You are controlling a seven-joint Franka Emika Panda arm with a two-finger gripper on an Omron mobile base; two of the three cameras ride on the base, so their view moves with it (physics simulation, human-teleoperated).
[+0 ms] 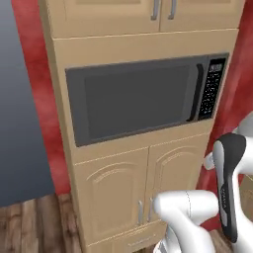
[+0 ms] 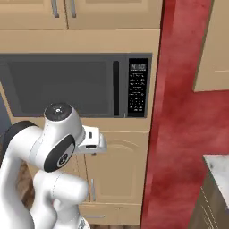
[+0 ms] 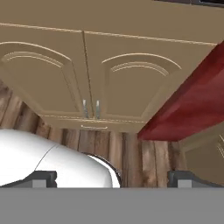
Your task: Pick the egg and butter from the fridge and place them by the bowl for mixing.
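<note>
Tan wood cabinetry (image 1: pixel 143 49) stands ahead of the base: a tall column with a built-in microwave (image 1: pixel 143 96) set into it. Its dark grey door has a vertical bar handle (image 1: pixel 197 91) at the right side and a black keypad panel (image 1: pixel 213 86) beside that. From the right base view the same microwave (image 2: pixel 76 85) sits square-on, keypad (image 2: pixel 137 87) with a small lit display at top.

Above the microwave, two upper cabinet doors with paired grey pulls (image 1: pixel 163 9). Below it, two arched-panel lower doors (image 1: pixel 143 190) with slim grey pulls (image 1: pixel 144 211) meeting at the centre seam; a drawer front lies under them. The hand view looks at these lower doors (image 3: pixel 87 74) at a tilt, pulls (image 3: pixel 91 108) side by side, with plank wood floor (image 3: pixel 131 153) below.

Red wall (image 2: pixel 183 134) flanks the column on both sides. A grey-blue panel (image 1: pixel 17 108) fills the far left of the left base view. A speckled pale worktop corner (image 2: pixel 219 170) shows at the right edge of the right base view, with another tan cabinet (image 2: pixel 214 44) above it.

Tool (image 3: pixel 113 180): the two dark finger tips stand far apart at the bottom of the hand view, nothing between them. Wide open, holding nothing.

White arm (image 2: pixel 53 147) is folded close to the base.

Fridge, egg, butter, bowl: cannot place them from this position.
</note>
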